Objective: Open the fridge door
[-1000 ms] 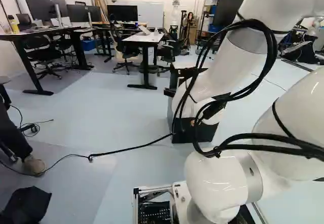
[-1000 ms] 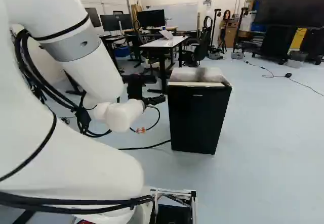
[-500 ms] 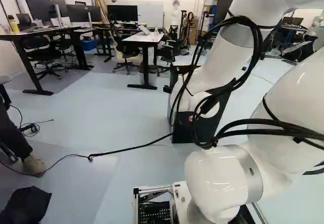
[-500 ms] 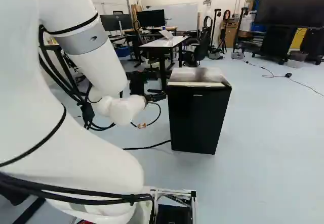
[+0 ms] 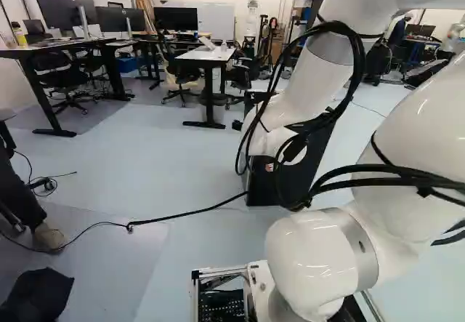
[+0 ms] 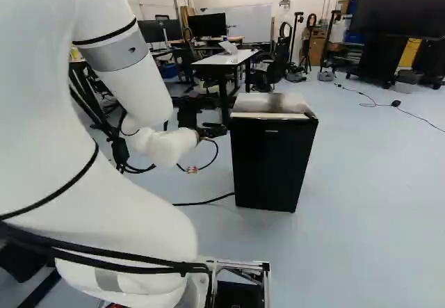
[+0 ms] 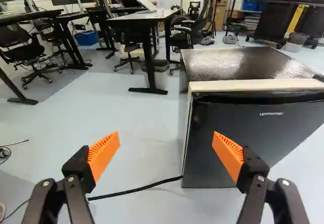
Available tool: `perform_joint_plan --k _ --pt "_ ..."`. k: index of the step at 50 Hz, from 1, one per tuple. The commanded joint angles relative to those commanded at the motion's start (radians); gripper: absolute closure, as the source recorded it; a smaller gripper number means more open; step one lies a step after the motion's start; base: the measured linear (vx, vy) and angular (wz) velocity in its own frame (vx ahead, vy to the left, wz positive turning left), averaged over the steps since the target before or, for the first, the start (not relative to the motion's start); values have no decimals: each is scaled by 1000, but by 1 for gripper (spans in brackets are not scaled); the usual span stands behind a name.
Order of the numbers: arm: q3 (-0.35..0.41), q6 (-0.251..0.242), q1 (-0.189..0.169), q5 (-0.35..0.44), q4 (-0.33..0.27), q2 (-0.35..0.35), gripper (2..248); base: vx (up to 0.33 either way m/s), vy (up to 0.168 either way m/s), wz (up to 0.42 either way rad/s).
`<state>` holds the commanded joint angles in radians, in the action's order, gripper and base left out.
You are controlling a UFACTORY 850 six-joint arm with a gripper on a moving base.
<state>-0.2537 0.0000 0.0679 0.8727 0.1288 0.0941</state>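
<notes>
- fridge door (image 7: 263,148): it appears closed, forming the front face of the black fridge (image 6: 271,158), which stands upright on the floor (image 6: 361,238), to the right of the arm (image 6: 125,204) in the right base view.
- pale strip (image 7: 188,133): visible along the door's upright edge nearer the pincer (image 7: 166,145); probably the seam or seal, and so the likely place to pry.
- dark fitting (image 6: 311,115): set at the opposite upper front corner of the fridge; plausibly a hinge cover, which would explain an approach from the other side.
- pincer: released, its two fingers spread wide and grasping nothing. one finger is seen against the door's face, the other against the floor, so that the pair straddles the line of that upright edge; presumably the gap is meant to admit it.
- next step, as judged: advance to the edge, hook or pinch it, then draw the door outward along an arc.
- hazard: a finger meeting the flat face could push the door shut or shift the fridge.
</notes>
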Motion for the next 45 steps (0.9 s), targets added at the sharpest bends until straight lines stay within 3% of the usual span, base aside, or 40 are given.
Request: perform_joint_plan --k 45 --pt "-95 0 150 41 213 -109 3 0 0 0"
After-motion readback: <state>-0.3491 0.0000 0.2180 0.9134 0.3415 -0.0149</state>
